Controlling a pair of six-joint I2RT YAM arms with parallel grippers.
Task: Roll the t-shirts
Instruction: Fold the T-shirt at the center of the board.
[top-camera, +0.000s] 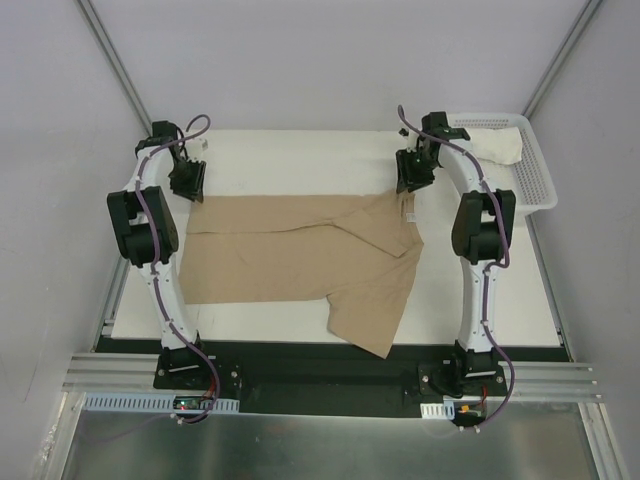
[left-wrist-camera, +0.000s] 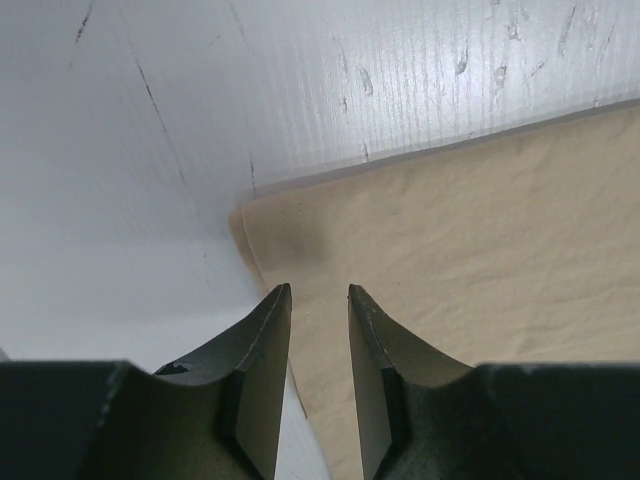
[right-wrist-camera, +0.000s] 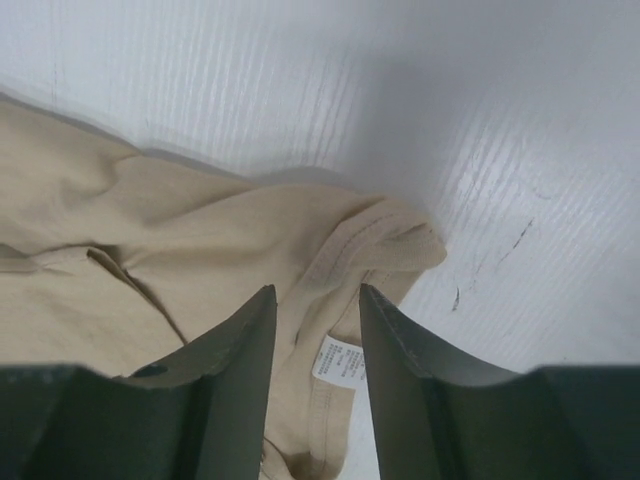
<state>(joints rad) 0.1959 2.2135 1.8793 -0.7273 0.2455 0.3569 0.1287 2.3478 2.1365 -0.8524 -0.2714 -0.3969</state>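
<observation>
Pointing down at the far left corner of the tan t-shirt (left-wrist-camera: 480, 250), the left claw (left-wrist-camera: 318, 295) has its two fingers a narrow gap apart. Nothing is pinched between them: through the gap only the flat cloth edge and a strip of the white table (left-wrist-camera: 150, 150) show. Whether the tips touch the cloth I cannot tell.

The right claw (right-wrist-camera: 315, 295) is released too, and its fingers stand wider apart than the left pair. They straddle the shirt's collar (right-wrist-camera: 380, 225) without clamping it. The small white label (right-wrist-camera: 340, 360) lies in plain sight between them, just inside the stitched neckline, which bunches into a soft point toward the bare table.

From above, the tan shirt lies spread out in the middle of the table between the two arms. Its straight far edge runs from one claw to the other, with the hem end on the left and the neck end on the right. The left half lies flat and smooth. The right half is rumpled, and a flap of cloth angles down toward the near edge of the table.

Beyond the right arm, at the far right corner, a white mesh basket (top-camera: 540, 185) sits beside the table's edge. The white t-shirt (top-camera: 497, 148) lies inside it, bundled at the far end.
</observation>
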